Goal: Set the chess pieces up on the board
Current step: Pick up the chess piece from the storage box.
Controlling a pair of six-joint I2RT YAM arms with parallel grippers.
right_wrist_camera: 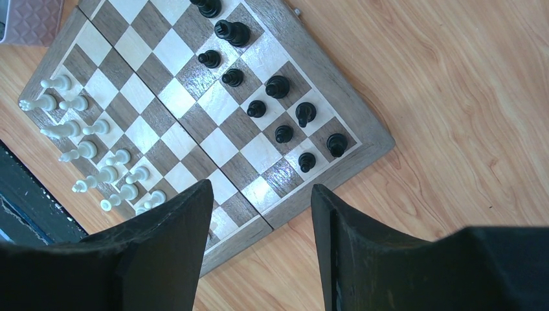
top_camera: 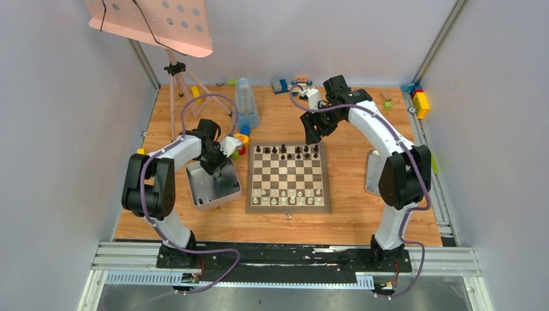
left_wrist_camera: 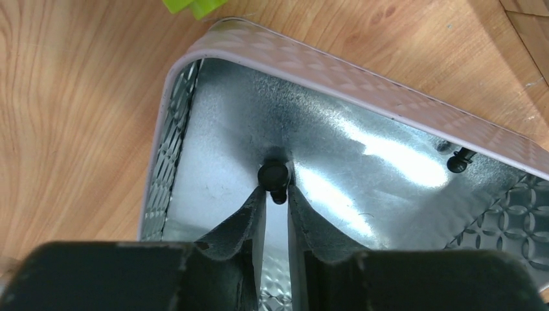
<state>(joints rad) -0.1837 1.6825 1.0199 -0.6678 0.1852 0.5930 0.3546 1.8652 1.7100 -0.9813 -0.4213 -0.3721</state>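
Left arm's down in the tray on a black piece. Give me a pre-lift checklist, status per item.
1. Left tool lined up on the black piece in the tray: ok, its fingertips flank the piece.
2. Firm pinch on that piece: cannot tell, contact at the tips is not visible.
3. Second black piece clear of the fingers: ok, it lies off by the tray wall.
4. Right tool open and empty: ok.
5. Free squares on the black side of the board: ok, the black rows have gaps.
6. White pieces in their two rows: ok.
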